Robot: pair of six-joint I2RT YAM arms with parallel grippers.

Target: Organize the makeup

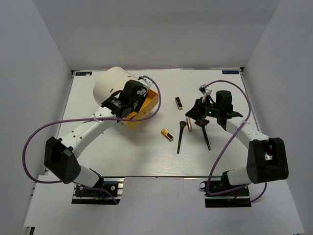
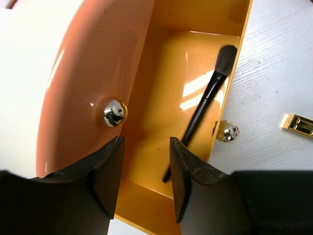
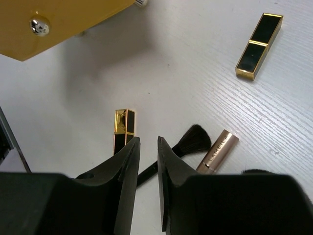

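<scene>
Since one black-handled brush [image 2: 205,105] already lies in the orange drawer [image 2: 190,54], step in hand: judged mid-task, with loose cosmetics being collected into that drawer.
Left tool [image 2: 145,147]: fingers spread, holding nothing, poised over the drawer's near end beside the brush handle.
Right tool [image 3: 148,144]: fingers drawn close with a slim gap, bare surface showing between them, nothing pinched; it hangs by the head of a loose brush [image 1: 180,137] and the rose-gold tube.
Next move (judgement): the right tool lowers at the head end of the second brush, closes on it, then lifts and carries it toward 9 o'clock to the drawer. The low, flat brush calls for fingertips almost on the tabletop [image 1: 122,152].
Organizer: big cream cylinder [image 1: 115,85] at 10 o'clock on the tabletop, drawer pulled out toward 3 o'clock, chrome knob [image 2: 227,131] on the drawer front.
Second brush [image 1: 206,138]: thin black handle, at 3 o'clock of the loose brush, upper end hidden under the right tool.
Rose-gold tube [image 3: 217,151]: slim, lettered, lying just beside the loose brush's dark bristle head.
Lipsticks: two short gold-and-black cases lying flat. One lipstick [image 1: 179,103] sits at 12 o'clock of the tube; the other lipstick [image 1: 167,134] sits at 9 o'clock of the loose brush, near but apart.
</scene>
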